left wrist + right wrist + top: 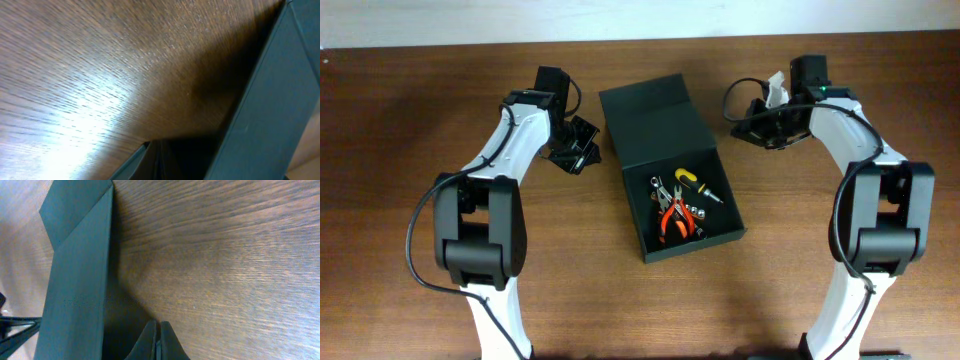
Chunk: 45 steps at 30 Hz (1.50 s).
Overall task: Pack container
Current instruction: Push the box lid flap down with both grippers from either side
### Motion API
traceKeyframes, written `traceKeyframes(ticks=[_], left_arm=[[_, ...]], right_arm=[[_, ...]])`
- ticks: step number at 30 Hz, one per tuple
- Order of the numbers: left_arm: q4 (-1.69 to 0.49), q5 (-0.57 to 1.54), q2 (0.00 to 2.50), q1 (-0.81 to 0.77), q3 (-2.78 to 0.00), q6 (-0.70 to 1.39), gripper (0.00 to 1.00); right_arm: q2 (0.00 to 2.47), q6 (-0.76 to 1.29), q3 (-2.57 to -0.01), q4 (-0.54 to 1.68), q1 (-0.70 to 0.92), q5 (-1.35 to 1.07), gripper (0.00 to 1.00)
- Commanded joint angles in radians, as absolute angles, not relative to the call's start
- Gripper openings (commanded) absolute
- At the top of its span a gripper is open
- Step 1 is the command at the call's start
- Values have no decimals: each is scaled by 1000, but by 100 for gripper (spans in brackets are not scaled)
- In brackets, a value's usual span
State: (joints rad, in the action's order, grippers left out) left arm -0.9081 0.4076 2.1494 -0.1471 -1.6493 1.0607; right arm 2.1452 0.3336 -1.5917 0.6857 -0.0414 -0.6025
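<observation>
The container [665, 135] is a dark green-black box in the middle of the table. Its flap lid [648, 102] lies folded back at the far end. Inside lie red-handled pliers [672, 220], a yellow-handled screwdriver [692, 180] and several small metal bits. My left gripper [580, 142] is shut and empty, low beside the box's open lid, which fills the right of the left wrist view [265, 115]. My right gripper [742, 122] is shut and empty beside the box's open lid, seen in the right wrist view [75, 280], with its fingertips [157, 326] pressed together.
The wooden table [410, 120] surrounds the box. Both arm bases stand at the near edge, left [480, 240] and right [880, 230]. A pale wall strip runs along the table's far edge [640, 20].
</observation>
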Motion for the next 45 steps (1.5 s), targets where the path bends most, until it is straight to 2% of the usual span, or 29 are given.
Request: traceKeyframes(ticks=[1,7,27,38,45], left_arm=[[-896,444,2183,-143,-1654,1093,2],[-836,513,2227,-147,-1654,1114,2],[-751,513,2229,-203,-1654,1156,2],[-725,513,2229,-187,-1667,992,2],[-660,570,2229,-162,-1681,971,2]], right_arm=[[2167,362,-1612,667,-37,-655,4],[2192,403,-1612,609,2,-670,4],[2227,423,-1612,526,78,-758,4],[2226,265,-1623,496,78,-864,4],[2224,216,-1644,492,78,-911,4]])
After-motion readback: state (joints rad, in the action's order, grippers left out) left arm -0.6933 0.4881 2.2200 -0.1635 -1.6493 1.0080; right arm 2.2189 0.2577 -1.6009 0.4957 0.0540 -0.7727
